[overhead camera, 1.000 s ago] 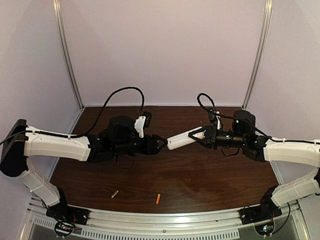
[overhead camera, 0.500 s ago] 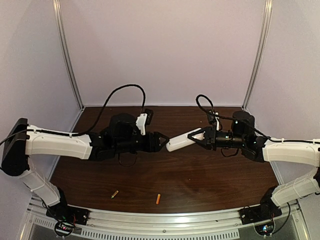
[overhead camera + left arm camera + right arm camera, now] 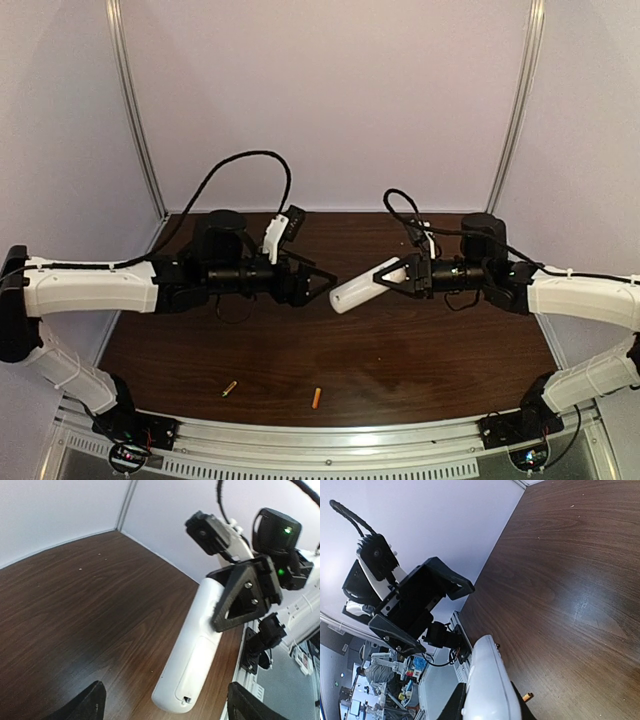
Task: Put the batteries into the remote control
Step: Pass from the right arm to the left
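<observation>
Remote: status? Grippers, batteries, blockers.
Right gripper shut on remote, midair. Left gripper open at its free end. Brass battery, orange battery loose on table. No obstruction seen.

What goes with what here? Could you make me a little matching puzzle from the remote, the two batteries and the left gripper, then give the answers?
Things:
1. remote control
2. golden-brass battery
3. orange battery
4. left gripper

States:
A. open, holding nothing
B. lying on the table, the further left of two
C. held off the table in the right gripper
D. lying on the table, the further right of two

Pairs: 1-C, 2-B, 3-D, 4-A.
</observation>
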You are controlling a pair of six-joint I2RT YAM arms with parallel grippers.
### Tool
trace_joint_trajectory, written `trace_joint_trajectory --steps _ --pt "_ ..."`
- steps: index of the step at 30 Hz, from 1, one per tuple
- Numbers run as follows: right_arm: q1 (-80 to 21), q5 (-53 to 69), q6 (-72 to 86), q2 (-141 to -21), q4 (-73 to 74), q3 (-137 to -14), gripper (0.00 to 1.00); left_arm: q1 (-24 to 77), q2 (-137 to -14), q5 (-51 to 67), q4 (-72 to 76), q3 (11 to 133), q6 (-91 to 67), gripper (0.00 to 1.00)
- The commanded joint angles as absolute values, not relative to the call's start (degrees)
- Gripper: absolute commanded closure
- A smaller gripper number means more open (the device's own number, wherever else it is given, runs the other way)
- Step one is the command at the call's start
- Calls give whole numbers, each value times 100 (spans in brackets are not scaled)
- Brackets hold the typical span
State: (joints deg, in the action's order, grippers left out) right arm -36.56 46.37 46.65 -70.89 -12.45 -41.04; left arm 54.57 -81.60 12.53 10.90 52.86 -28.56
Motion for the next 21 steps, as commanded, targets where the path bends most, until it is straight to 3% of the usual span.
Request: trace_joint_trajectory --steps 1,12,21 --pt "-3667 5353 4149 -7124 -911 -4350 100 5404 -8090 2640 609 5453 -1988 14" --pt "-3990 5880 3630 -7286 -484 -4886 100 5414 -8580 3579 872 5572 -2285 22" --pt "-4083 6059 3421 -7455 -299 -5092 100 5423 -8692 4387 1463 5453 -2587 51"
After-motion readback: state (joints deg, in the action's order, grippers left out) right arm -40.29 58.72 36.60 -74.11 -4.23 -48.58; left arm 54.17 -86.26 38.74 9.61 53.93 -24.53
